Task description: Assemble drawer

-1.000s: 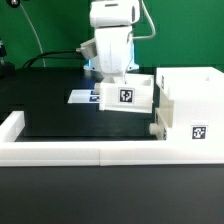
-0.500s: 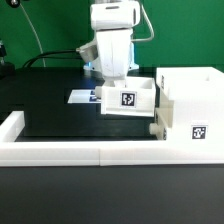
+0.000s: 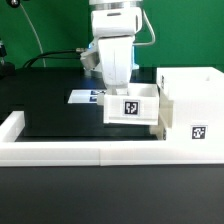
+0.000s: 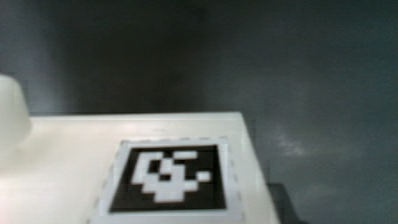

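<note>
Carrying the tray (image 3: pixel 133 108) (tag (image 4: pixel 169 178) forward), the gripper (image 3: pixel 120 88), closed on its wall, has moved slightly downward in the exterior view; the tray is now just beside the casing (image 3: pixel 190 95), awaiting insertion.

Tray (image 4: pixel 54 150): white, was close to the camera.
Tag (image 4: pixel 169 178): black-and-white square, sat on the tray.
Table (image 4: pixel 214 50): dark, lay behind the tray.

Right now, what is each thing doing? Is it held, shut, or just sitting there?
gripper: shut on the tray from above.
tray: held upright, open top up, beside the casing, not inside it.
casing: standing upright on the table, not held.
marker board: lying flat, partly hidden behind the tray.
border rail: lying along the table's edge.
</note>
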{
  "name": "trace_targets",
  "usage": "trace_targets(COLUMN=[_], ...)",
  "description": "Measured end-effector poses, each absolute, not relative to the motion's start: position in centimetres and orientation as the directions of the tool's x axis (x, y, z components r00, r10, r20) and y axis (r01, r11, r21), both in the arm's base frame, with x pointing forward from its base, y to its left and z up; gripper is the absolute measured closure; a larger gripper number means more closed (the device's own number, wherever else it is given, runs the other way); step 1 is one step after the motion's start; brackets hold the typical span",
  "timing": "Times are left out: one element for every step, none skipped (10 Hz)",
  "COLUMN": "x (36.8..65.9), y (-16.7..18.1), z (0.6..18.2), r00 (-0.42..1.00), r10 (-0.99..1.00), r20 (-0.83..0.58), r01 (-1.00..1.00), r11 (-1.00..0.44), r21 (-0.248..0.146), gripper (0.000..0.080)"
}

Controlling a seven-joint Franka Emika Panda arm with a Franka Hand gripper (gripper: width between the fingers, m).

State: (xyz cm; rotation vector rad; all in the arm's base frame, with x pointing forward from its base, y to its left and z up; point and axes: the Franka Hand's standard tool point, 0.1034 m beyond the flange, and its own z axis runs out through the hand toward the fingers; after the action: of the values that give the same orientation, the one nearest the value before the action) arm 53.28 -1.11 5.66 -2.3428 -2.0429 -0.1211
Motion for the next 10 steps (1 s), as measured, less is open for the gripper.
trace_targets(x=[53.2, 53.2, 53.2, 53.2, 53.3, 53.6, 53.9, 54.1, 54.3, 54.3], y=[-1.1, -1.1, -1.1, -1.1, -1.0, -1.0, -0.9, -0.9, -0.8, -0.8], z=[5.6, 5.6, 5.5, 5.5, 5.4, 5.4, 5.6, 5.7, 5.9, 5.9], r00=[0.135, 0.135, 0.135, 0.134, 0.131, 0.123, 0.107, 0.103, 0.099, 0.098], r10=[0.988, 0.988, 0.988, 0.988, 0.988, 0.989, 0.992, 0.993, 0.993, 0.993], r20=[0.079, 0.079, 0.079, 0.079, 0.079, 0.077, 0.068, 0.06, 0.058, 0.057], r01=[0.99, 0.99, 0.99, 0.99, 0.991, 0.992, 0.994, 0.994, 0.995, 0.995], r11=[-0.137, -0.138, -0.138, -0.137, -0.133, -0.125, -0.108, -0.104, -0.1, -0.1], r21=[0.026, 0.026, 0.025, 0.023, 0.018, 0.02, 0.024, 0.023, 0.023, 0.024], gripper=[0.0757, 0.0757, 0.0757, 0.0757, 0.0757, 0.0757, 0.0757, 0.0757, 0.0757, 0.0757])
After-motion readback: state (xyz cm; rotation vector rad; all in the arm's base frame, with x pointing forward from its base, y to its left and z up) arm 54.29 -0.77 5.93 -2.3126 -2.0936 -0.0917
